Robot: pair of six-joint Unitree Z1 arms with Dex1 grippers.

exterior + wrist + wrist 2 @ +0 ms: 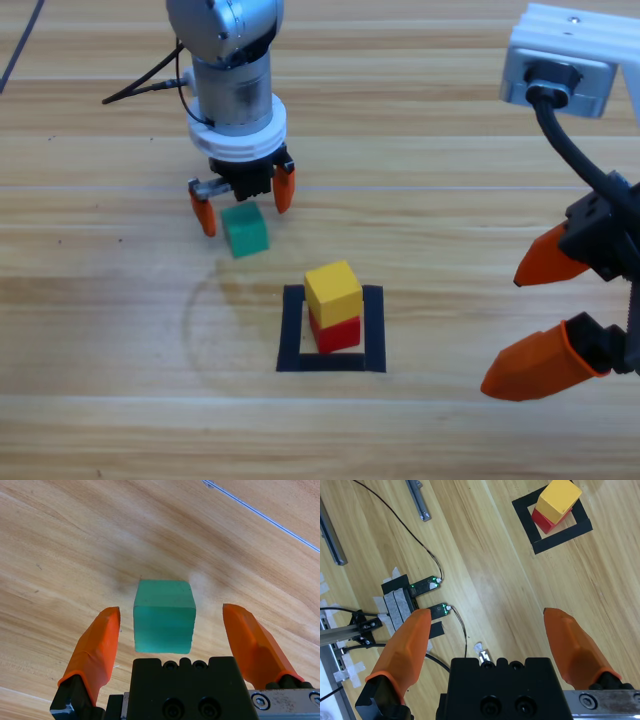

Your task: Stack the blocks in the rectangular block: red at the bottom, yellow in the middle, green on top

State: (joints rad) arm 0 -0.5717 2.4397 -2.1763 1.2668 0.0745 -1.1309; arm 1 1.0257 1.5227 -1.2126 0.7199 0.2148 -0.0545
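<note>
The yellow cube rests on the red cube inside the black tape square; the stack also shows in the right wrist view as yellow over red within the tape square. The green cube lies on the wood up and left of the square. My left gripper is open just above it, a jaw on either side; in the left wrist view the green cube sits between the jaws with gaps on both sides. My right gripper waits open at the right edge.
Cables, taped electronics boards and metal rails lie on the floor-side area seen past the right gripper. A thin seam line crosses the wood beyond the green cube. A black cable trails left of the left arm.
</note>
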